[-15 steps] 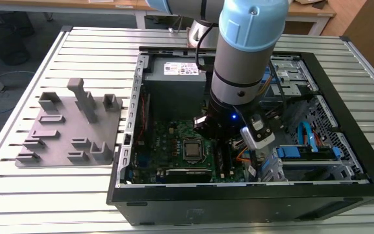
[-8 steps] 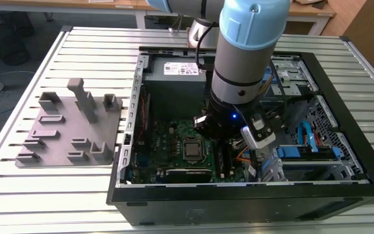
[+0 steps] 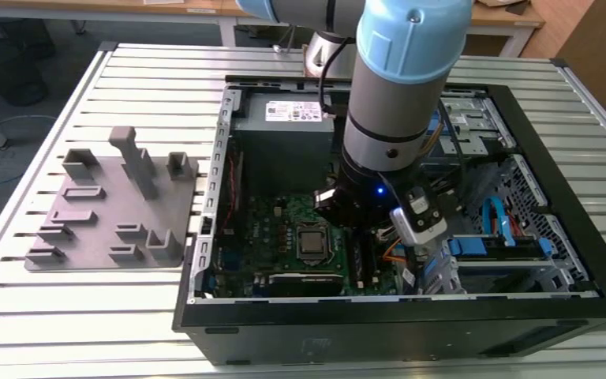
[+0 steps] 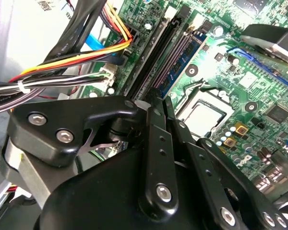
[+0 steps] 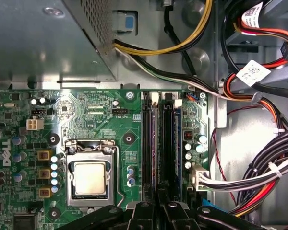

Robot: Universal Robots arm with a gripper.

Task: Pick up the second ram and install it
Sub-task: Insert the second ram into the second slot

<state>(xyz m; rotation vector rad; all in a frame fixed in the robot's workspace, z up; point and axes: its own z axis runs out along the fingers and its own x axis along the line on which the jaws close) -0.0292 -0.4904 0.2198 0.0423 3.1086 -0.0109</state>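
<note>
motherboard: white logo, silkscreen | cable tag: print unreadable

Desk: ribbed, slatted metal surface, light grey. Directly on it, at the exterior view's left, a grey fixture block with upright posts. Beside it, toward the exterior view's right, an open black computer case.

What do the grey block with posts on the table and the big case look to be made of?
The grey fixture block looks like matte plastic: even, dull grey with no glints. The computer case appears to be sheet metal, painted black outside; in the first wrist view its bare inner wall is silvery, with punched vent holes.
</note>
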